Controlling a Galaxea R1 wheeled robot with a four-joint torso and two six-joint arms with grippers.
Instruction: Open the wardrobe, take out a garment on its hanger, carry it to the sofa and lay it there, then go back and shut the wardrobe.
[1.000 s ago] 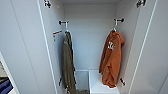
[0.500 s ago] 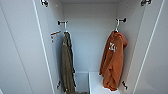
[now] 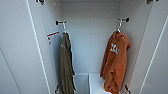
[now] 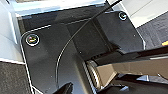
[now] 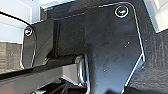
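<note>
Head view: wardrobe (image 3: pixel 22 50) stands open, both doors swung outward, white interior exposed. Garment (image 3: pixel 115 63), orange hooded sweatshirt with small white chest print, hangs inside on the right, draped over a white hanger (image 3: pixel 119 25) hooked on a dark peg high on the right inner wall. Olive-green garment (image 3: pixel 65 67) hangs on the left from its own white hanger. The two hang well apart. White low shelf (image 3: pixel 96 83) between them at the bottom. Jaws, left and right: cannot tell whether open or closed.
</note>
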